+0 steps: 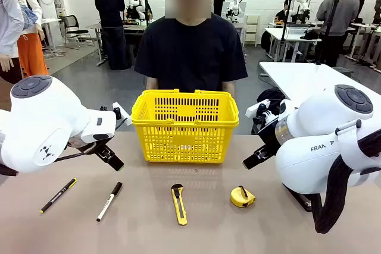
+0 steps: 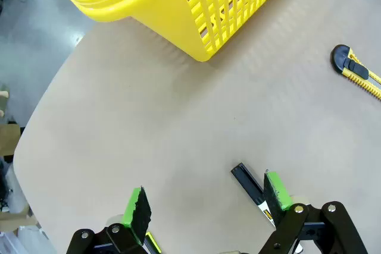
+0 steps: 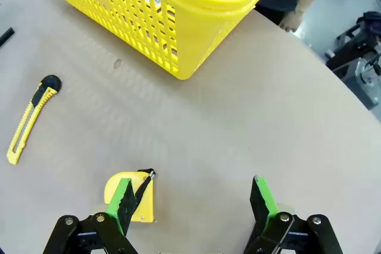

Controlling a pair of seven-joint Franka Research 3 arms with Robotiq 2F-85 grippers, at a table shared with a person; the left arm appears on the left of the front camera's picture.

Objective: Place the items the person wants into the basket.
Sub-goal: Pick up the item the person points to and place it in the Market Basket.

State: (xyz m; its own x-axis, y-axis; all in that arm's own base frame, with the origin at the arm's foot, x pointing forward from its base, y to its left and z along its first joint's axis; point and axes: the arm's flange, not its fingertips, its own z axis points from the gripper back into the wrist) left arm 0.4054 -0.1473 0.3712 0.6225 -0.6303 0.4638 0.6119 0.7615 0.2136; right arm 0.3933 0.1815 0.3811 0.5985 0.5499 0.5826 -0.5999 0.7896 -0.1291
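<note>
The yellow basket [image 1: 184, 126] stands at the table's far middle, in front of the person [image 1: 190, 46] in a dark T-shirt. On the near side lie a white marker with a black cap [image 1: 109, 201] and a small yellow tape measure [image 1: 242, 197]. My left gripper [image 1: 110, 157] hovers open left of the basket; in its wrist view the left gripper [image 2: 205, 203] sits above the marker's cap [image 2: 247, 182]. Open as well, my right gripper [image 1: 253, 160] hangs right of the basket. Its wrist view has the right gripper [image 3: 193, 197] just beside the tape measure [image 3: 146, 203].
A yellow utility knife [image 1: 178, 204] lies between marker and tape measure, and a slim black pen with yellow accents [image 1: 58, 195] lies at the near left. Bare tabletop [image 1: 149, 230] runs along the front edge. The basket wall [image 2: 178, 10] stands close ahead of both wrists.
</note>
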